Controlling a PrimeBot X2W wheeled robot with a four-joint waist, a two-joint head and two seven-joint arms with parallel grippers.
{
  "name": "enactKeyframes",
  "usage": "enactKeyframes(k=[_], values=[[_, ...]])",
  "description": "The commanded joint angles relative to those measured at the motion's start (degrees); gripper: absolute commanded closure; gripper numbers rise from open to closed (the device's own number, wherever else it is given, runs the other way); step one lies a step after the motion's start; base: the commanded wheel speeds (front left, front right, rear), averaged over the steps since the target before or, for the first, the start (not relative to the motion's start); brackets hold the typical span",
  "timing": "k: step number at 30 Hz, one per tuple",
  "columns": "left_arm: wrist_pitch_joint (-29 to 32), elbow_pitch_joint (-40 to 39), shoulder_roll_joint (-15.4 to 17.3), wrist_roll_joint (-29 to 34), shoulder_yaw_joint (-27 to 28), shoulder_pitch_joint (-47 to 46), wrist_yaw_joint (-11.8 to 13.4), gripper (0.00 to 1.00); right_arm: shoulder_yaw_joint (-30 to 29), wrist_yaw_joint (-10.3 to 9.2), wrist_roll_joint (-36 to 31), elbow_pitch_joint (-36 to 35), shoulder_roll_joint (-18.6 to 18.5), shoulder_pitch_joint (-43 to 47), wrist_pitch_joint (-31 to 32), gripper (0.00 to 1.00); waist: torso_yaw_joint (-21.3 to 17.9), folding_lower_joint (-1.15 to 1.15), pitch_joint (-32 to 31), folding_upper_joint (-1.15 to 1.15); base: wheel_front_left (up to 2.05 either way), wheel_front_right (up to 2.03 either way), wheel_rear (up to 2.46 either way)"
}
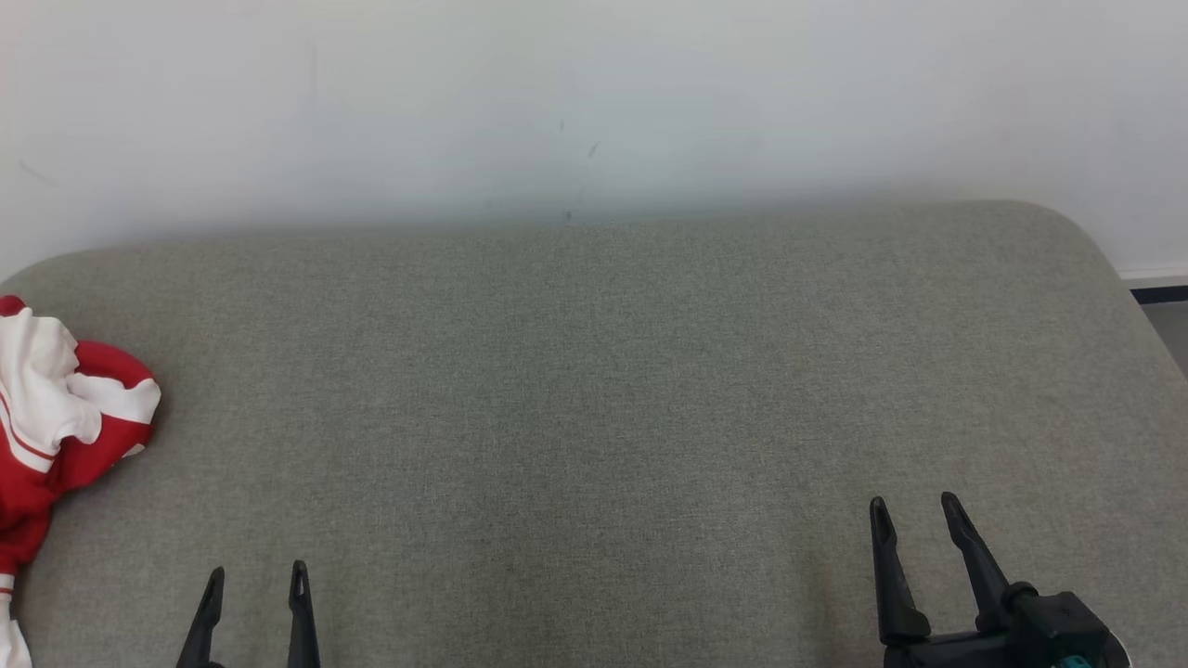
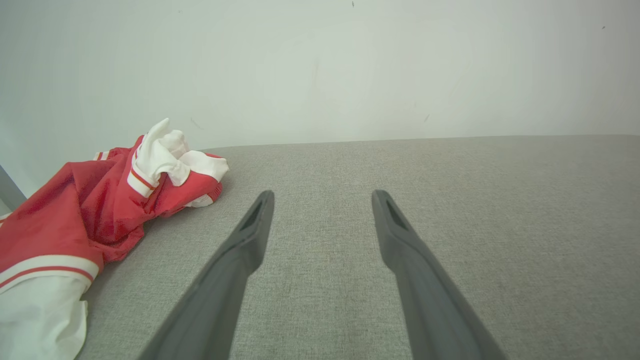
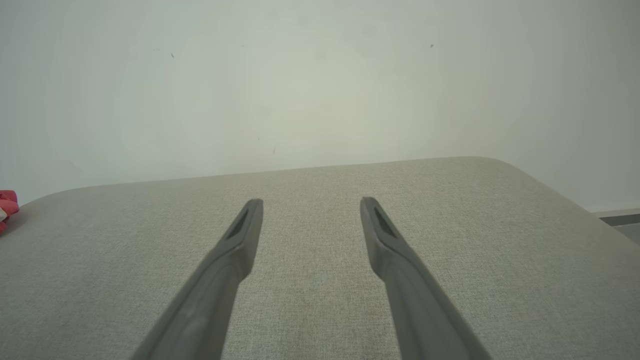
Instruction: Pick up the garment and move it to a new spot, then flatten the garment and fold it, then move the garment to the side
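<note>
A pale, lightly scuffed wall [image 1: 594,93] rises behind the far edge of the worktop [image 1: 594,371]. The worktop is a broad pad covered in grey woven fabric, with rounded far corners. Beyond its far right corner a dark strip of skirting [image 1: 1160,293] runs along the foot of the wall.

The garment [image 1: 56,399] lies crumpled in a heap at the worktop's left edge, stretching from about mid-depth towards the near edge. It is red with white panels and white bands carrying thin red stripes. In the left wrist view a white bunched part stands up at the far end of the heap, and a white section lies at its near end. How far it hangs over the left edge cannot be told.

The right hand [image 1: 913,501] sits over the near edge, towards the right corner, well apart from the garment. Its two dark fingers are spread wide with only grey fabric between them.

The left hand [image 1: 258,568] sits over the near edge on the left part of the worktop, near the garment but apart from it. Its fingers are likewise spread, gripping nothing.
</note>
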Motion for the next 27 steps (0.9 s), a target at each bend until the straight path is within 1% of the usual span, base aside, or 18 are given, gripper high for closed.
enactKeyframes(k=[1, 6, 15, 27], values=[[-0.2, 0.1, -0.2, -0.8, 0.6, 0.3, -0.4, 0.0, -0.2, 0.21, 0.4, 0.0, -0.1, -0.1, -0.3, 0.0, 0.0, 0.0, 0.1, 0.0, 0.0, 0.0, 0.0], [-0.2, 0.5, -0.3, -2.4, 1.6, 0.2, -1.5, 0.0, -0.2, 0.21, 1.3, 0.0, -0.1, 0.0, -0.3, 0.0, 0.1, 0.0, 0.2, 0.0, 0.0, 0.0, 0.0], [-0.2, 1.3, -0.3, -3.6, 2.2, 0.1, -2.9, 0.0, 0.0, 0.2, 2.3, 0.1, -0.1, 0.1, -0.2, 0.0, 0.3, 0.0, 0.3, 0.0, 0.0, 0.0, 0.0], [-0.2, 2.2, -0.3, -3.9, 2.3, -0.5, -3.4, 0.0, 0.2, 0.2, 2.9, 0.5, -0.1, -0.1, -0.2, 0.0, 0.4, 0.0, 0.1, 0.0, 0.0, 0.0, 0.0]])
